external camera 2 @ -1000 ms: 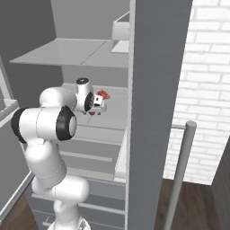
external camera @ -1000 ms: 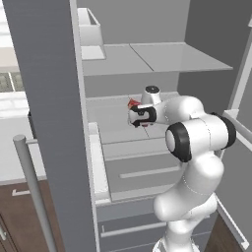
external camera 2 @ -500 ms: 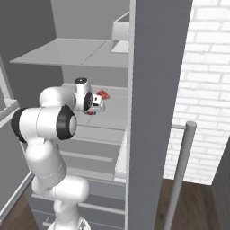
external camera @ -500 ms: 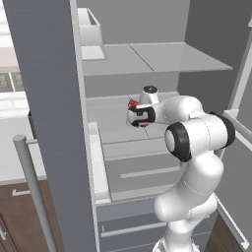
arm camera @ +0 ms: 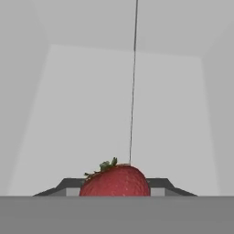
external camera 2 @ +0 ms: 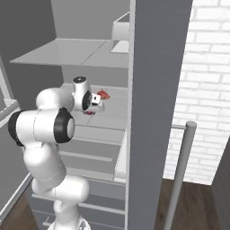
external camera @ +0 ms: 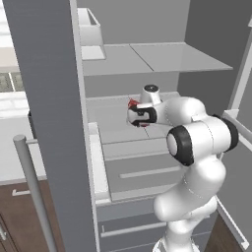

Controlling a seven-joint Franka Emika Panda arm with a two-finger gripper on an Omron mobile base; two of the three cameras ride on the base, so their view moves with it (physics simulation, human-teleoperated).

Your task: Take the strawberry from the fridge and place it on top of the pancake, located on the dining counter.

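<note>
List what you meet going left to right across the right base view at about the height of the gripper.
Robot arm → gripper closed on the strawberry → grey fridge door edge → white brick wall.

White brick wall, wood floor.

One strawberry, one fridge, one pinkish-red slab

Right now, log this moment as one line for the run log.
phase: grasp | fingers: closed on strawberry | place: fridge middle shelf | arm: reaching into fridge | next: likely withdraw
</note>
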